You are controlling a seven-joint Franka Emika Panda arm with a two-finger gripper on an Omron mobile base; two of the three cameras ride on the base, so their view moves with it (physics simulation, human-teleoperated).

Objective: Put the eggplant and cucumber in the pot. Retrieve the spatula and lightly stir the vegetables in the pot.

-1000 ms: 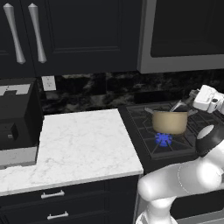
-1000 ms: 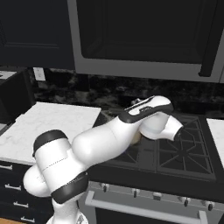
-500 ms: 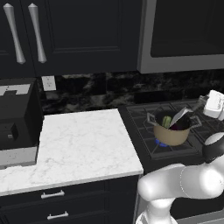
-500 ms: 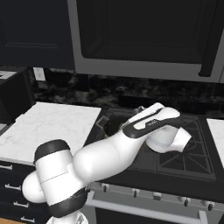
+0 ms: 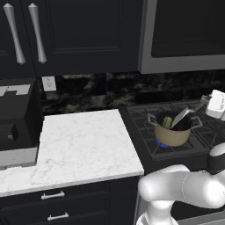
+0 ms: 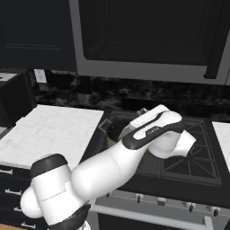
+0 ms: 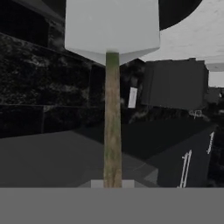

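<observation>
Left to right: we had the marble counter (image 5: 74, 140) at the left, then the pot (image 5: 172, 131) sitting on the stove (image 5: 145, 132) over a blue flame. The cucumber (image 5: 167, 121) and eggplant (image 5: 182, 126) were both inside it. The spatula (image 5: 182, 117) blade leaned in on top of them, and our gripper (image 5: 210, 104) was clamped shut on its handle at the far right. Our worry: stirring too hard from that side angle could tip the pot or flick a veggie out.
</observation>
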